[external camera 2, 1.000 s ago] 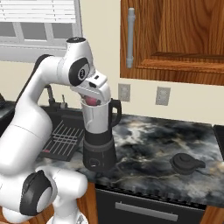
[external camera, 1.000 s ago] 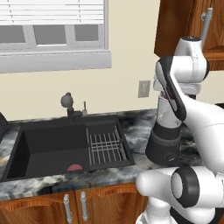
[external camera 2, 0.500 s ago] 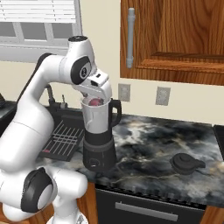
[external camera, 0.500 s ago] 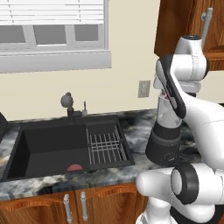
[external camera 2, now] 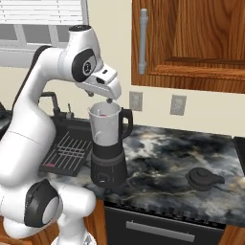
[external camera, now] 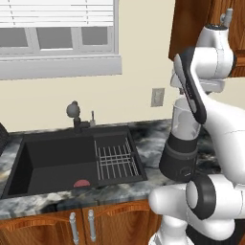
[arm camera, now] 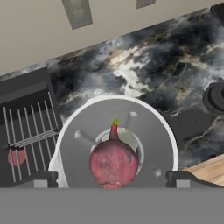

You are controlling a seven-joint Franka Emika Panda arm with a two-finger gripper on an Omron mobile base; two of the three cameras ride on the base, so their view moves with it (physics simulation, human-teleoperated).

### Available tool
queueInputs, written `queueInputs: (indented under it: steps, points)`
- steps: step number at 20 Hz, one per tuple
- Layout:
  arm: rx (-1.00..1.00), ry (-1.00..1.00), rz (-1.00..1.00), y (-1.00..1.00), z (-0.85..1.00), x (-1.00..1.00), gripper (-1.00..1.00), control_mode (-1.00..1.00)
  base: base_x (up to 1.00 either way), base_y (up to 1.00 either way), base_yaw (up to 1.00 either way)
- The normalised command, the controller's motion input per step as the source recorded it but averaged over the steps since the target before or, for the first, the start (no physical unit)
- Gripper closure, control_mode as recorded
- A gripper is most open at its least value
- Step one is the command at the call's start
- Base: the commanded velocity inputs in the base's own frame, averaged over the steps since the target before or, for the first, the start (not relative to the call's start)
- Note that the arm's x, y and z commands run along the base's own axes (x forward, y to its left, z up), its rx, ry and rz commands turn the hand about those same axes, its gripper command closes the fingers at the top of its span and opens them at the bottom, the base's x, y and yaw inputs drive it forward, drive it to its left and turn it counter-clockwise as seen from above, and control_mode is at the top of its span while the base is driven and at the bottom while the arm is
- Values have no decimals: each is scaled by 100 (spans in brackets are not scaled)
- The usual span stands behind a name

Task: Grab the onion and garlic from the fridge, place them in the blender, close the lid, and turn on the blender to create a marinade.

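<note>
Above the blender (external camera 2: 108, 143) the tool (arm camera: 113, 179) hangs released, its fingers wide apart; the onion (arm camera: 113, 162) sits inside the jar. Lid (external camera 2: 204, 178) lies on the bench (external camera 2: 162, 158), well apart.

in the left base view our own arm covers the right side of the blender (external camera: 181, 143), so its handle and much of the jar are hidden. in the hand view the onion (arm camera: 113, 164) is cut along its bottom, and the lid (arm camera: 216, 97) runs off the right edge. in the right base view the end effector (external camera 2: 109, 100) fingertips are too small for us to tell apart. the reddish disc (external camera: 82, 183) in the sink (external camera: 52, 160) is too small to identify.
</note>
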Motion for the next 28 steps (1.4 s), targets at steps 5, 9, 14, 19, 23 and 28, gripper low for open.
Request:
queueInputs:
  steps: [5,9,14,19,23,28]
  points:
    - [0,-3,0,0,4,-100,-100,-100,0,0,0]
    - [-1,-5,0,0,-16,-100,-100,-100,0,0,0]
    - [-1,-13,0,-39,-26,-100,-100,-100,0,0,0]
    - [0,-10,0,-63,-3,-91,-100,-100,0,0,0]
    - [0,0,0,-21,-30,-34,-100,-100,0,0,0]
    - [-13,0,3,44,-55,2,-100,-100,0,0,0]
